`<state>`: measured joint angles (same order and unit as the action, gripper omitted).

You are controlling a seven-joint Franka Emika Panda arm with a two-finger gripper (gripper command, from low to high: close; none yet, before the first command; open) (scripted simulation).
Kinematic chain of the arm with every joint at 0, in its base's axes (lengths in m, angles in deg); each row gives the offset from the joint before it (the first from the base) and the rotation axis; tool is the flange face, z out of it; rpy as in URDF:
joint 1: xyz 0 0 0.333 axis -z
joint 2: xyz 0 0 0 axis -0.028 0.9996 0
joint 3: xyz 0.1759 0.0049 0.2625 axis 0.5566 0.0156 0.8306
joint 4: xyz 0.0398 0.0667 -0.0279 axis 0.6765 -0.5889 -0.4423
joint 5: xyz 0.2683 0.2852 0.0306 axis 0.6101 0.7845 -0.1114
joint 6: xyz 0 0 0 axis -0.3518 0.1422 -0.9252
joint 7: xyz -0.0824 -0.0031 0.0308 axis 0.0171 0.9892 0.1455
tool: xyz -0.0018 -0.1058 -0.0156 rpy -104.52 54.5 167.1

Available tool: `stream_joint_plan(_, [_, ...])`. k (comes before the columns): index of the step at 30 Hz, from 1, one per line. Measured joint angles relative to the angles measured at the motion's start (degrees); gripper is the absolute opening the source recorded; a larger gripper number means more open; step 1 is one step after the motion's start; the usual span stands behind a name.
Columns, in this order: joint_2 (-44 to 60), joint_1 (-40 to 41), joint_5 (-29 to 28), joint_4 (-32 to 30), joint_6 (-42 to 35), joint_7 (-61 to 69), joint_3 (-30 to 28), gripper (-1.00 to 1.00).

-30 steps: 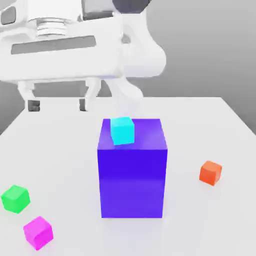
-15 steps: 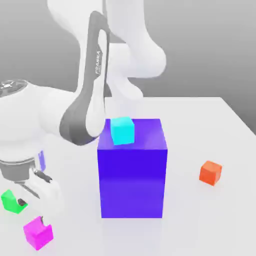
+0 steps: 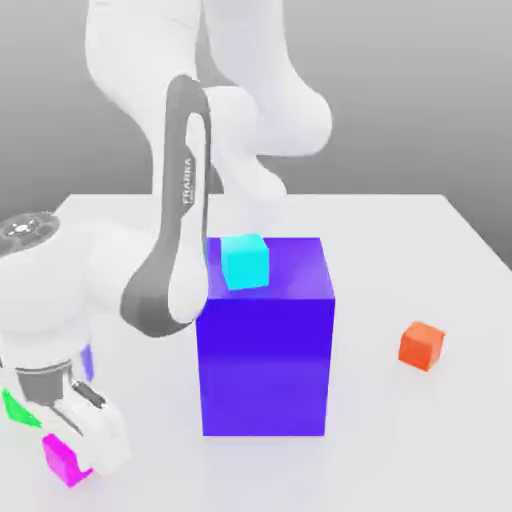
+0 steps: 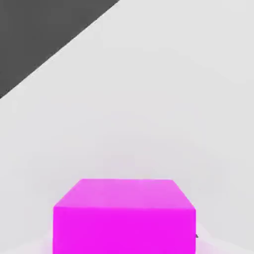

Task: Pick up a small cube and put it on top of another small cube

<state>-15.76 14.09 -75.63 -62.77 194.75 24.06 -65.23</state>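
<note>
Landmark: the big blue-purple block is taken as the reference; it stands upright on the white table, near the middle.

Gripper: the gripper is lowered to the table on the exterior view's left of the block, towards the near edge; its jaws are closed on the small magenta cube.

Small magenta cube: seen resting on the table, well apart from the block, close to the table's near edge; in the hand view the cube is seen with bare table beyond it as far as the table's edge.

Green cube: a green cube is partly hidden behind the hand, just beside the magenta cube on the side away from the block.

Cyan cube: a cyan cube is set on the block's top face, at its corner on the exterior view's left.

Orange cube: an orange cube lies on the exterior view's right of the block, apart from it.

Open room: bare table is left between block and orange cube, and behind the block to the far edge.
</note>
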Motion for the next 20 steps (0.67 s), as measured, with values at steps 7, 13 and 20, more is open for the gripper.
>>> stream_joint_plan(7, [-7.9,4.1,-1.7,-4.5,-3.5,-1.2,-6.1,-1.00])
stream_joint_plan(13, [-9.9,7.6,-2.4,-7.3,-2.6,-1.7,-9.6,-1.00])
stream_joint_plan(20, [-2.8,10.7,3.8,-6.9,3.5,2.8,-5.6,1.00])
